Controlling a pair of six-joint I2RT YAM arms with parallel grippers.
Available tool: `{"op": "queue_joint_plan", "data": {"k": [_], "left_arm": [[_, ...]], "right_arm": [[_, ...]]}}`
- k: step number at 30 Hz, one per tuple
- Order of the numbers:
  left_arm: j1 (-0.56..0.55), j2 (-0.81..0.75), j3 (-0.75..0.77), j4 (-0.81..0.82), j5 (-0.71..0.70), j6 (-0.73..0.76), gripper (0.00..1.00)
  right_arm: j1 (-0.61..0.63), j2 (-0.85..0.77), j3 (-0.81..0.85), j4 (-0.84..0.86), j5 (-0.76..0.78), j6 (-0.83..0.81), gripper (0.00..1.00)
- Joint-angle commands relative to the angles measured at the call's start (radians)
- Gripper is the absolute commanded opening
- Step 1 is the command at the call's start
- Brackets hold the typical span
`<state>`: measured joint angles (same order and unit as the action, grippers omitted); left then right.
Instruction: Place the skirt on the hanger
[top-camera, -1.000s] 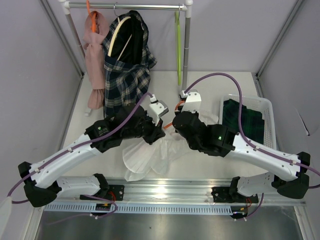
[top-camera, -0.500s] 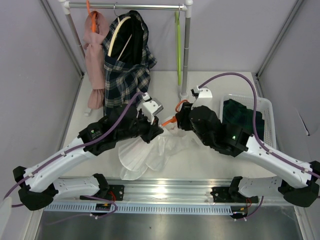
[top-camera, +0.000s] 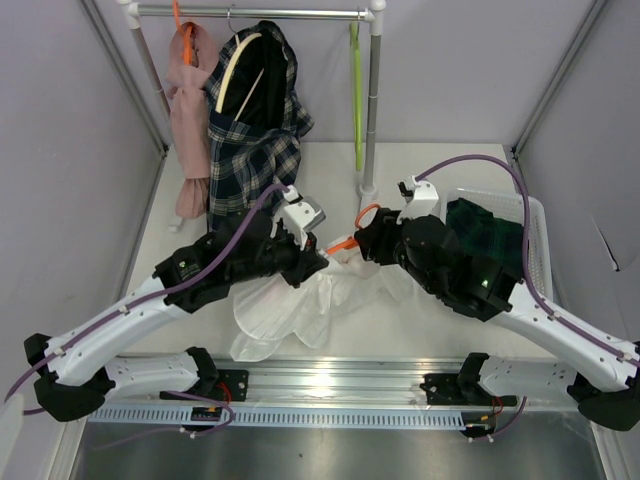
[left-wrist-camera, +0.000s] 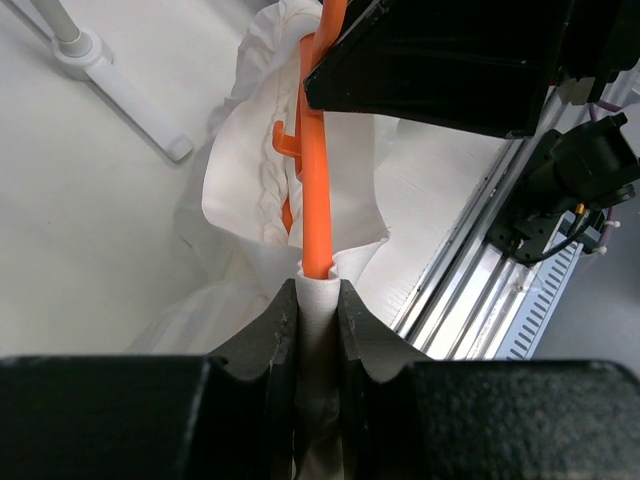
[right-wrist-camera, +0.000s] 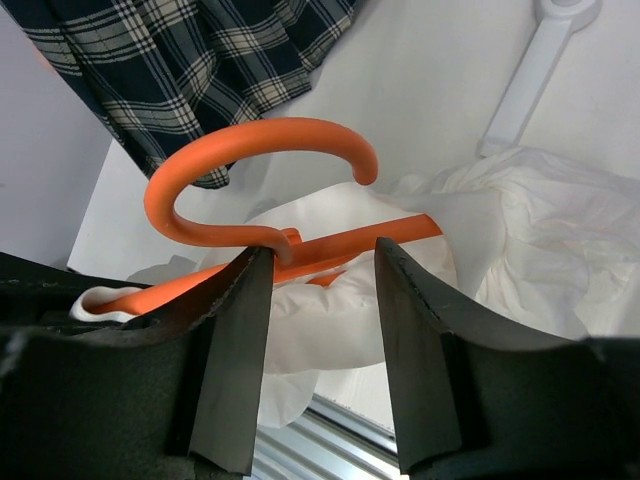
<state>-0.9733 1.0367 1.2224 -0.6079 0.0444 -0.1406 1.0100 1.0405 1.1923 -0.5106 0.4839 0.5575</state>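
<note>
Skirt (top-camera: 490, 238): held in the left gripper's jaws; we find it on the orange hanger, between the grippers.
Left gripper (left-wrist-camera: 320, 300): jaws clamped on the white garment (left-wrist-camera: 235, 180) wrapping the orange hanger (left-wrist-camera: 318, 170).
Right gripper (right-wrist-camera: 315, 290): jaws apart, straddling that hanger's neck.
Hanger (top-camera: 356, 90): orange, between the two grippers.

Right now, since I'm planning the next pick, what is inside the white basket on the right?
The dark green tartan cloth lies bunched in the white basket. The right arm covers its near-left part, and anything beneath the cloth is hidden.
</note>
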Motion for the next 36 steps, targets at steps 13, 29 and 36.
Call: {"op": "queue_joint_plan", "data": {"k": [13, 29, 36], "left_arm": [[0.008, -0.033, 0.006, -0.072, -0.113, -0.082, 0.00], [0.182, 0.032, 0.276, -0.210, -0.323, -0.195, 0.00], [0.263, 0.175, 0.472, -0.161, -0.324, -0.177, 0.00]], "right_arm": [[-0.001, -0.108, -0.046, 0.165, -0.012, -0.128, 0.65], [-0.077, -0.149, 0.010, 0.072, 0.035, -0.097, 0.66], [-0.090, -0.161, 0.055, 0.038, 0.025, -0.105, 0.66]]}}
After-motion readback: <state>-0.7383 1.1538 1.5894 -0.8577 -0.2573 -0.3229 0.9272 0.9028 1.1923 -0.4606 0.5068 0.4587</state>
